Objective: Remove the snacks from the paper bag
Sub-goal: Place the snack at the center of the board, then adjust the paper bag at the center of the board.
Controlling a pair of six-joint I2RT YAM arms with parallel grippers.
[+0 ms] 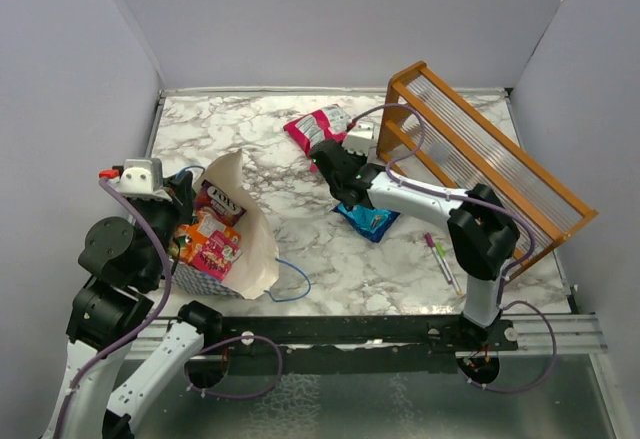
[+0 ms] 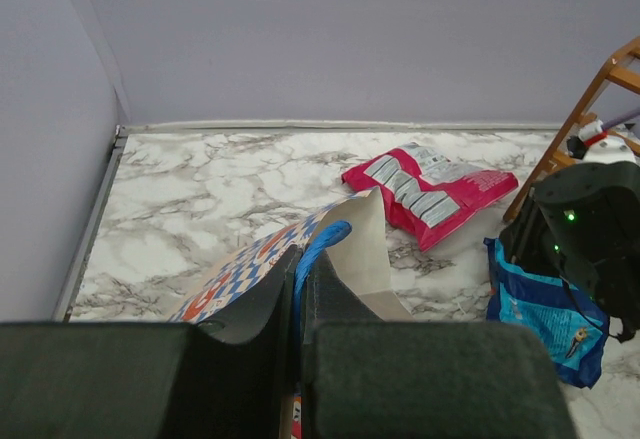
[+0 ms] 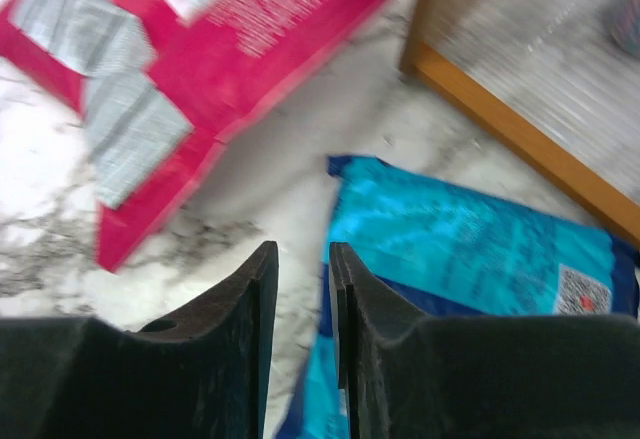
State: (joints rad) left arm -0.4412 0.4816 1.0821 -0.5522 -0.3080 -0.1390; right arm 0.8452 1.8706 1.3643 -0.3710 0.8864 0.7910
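The paper bag (image 1: pixel 250 249) stands at the near left, blue-and-white checkered outside, cream inside, with its mouth open. Snacks show inside it: an orange-and-pink packet (image 1: pixel 207 244) and a dark red one (image 1: pixel 222 202). My left gripper (image 1: pixel 185 194) is shut on the bag's blue handle (image 2: pixel 325 239) at the rim (image 2: pixel 365 249). A pink-and-white packet (image 1: pixel 320 127) (image 2: pixel 430 184) (image 3: pixel 150 89) and a blue packet (image 1: pixel 368 219) (image 2: pixel 540 304) (image 3: pixel 470 259) lie on the table. My right gripper (image 1: pixel 325 164) (image 3: pixel 303 249) hovers between them, jaws slightly apart and empty.
An orange wooden slatted rack (image 1: pixel 480 154) leans at the back right; its frame shows in the right wrist view (image 3: pixel 500 89). Two thin pens (image 1: pixel 440 254) lie near the right arm's base. A blue cord (image 1: pixel 292 284) loops beside the bag. Walls close in the table on three sides.
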